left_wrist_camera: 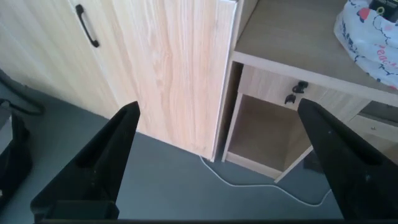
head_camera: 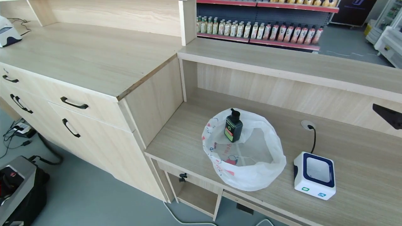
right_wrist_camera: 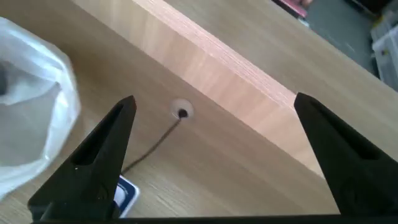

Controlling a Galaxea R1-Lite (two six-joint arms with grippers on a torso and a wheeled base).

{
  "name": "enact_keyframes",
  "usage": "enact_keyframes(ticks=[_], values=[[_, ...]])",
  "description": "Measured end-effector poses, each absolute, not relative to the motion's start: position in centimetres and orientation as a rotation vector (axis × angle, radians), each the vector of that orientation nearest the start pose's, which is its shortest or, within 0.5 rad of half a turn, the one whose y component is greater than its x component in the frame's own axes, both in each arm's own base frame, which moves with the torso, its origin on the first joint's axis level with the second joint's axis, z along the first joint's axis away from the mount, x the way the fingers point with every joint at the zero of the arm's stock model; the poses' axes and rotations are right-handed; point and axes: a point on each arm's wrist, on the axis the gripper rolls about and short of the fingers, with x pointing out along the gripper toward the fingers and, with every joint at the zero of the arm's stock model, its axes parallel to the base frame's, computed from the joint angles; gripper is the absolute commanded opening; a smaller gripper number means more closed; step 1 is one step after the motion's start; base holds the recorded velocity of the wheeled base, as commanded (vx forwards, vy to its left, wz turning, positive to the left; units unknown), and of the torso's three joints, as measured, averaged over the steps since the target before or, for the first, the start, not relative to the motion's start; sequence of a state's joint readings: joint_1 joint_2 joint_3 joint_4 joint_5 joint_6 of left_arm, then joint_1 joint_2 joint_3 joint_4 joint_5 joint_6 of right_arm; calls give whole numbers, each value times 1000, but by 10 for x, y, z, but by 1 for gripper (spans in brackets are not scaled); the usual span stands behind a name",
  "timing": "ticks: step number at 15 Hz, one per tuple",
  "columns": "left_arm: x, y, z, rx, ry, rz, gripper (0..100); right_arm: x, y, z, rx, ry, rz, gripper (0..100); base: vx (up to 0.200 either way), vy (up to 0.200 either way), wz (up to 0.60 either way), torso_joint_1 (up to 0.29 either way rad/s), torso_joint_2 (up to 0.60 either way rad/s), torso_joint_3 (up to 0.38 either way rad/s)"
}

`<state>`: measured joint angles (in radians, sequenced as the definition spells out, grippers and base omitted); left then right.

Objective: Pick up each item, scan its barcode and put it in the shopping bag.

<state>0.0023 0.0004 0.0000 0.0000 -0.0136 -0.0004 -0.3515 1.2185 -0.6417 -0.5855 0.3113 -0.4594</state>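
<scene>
Holding nothing, my left gripper (left_wrist_camera: 217, 109) hangs spread wide by the cabinet front. At the head view's centre the dark bottle (head_camera: 233, 127) sits inside the white shopping bag (head_camera: 251, 177), with the scanner (head_camera: 315, 175) just right of it. My right gripper (right_wrist_camera: 214, 101) is likewise released. I judge the bottle rigid, slick and fairly heavy, so I'd pinch its flat body below the cap.
</scene>
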Motion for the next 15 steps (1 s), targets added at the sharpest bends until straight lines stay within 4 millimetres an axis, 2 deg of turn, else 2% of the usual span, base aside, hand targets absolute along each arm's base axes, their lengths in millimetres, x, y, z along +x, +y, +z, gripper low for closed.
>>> enact_keyframes(ticks=[3,5,7,9,12,15], values=[[-23,0,75,-1,0,-11,100,182,-79,260,-389,188,-255,100,0,0,-600,4,5,12],[-23,0,75,-1,0,-11,100,196,-95,267,-345,242,-320,100,0,0,-600,5,2,5],[-23,0,75,0,0,-11,100,213,-115,267,-325,278,-366,100,0,0,-600,2,0,2],[-23,0,75,0,0,-11,100,230,-137,254,-302,341,-412,100,0,0,-600,2,-2,2],[-23,0,75,0,0,-11,100,248,-166,223,-261,459,-445,100,0,0,0,0,0,0],[-23,0,75,0,0,-11,100,266,-174,204,-228,491,-365,100,0,0,0,0,0,0]])
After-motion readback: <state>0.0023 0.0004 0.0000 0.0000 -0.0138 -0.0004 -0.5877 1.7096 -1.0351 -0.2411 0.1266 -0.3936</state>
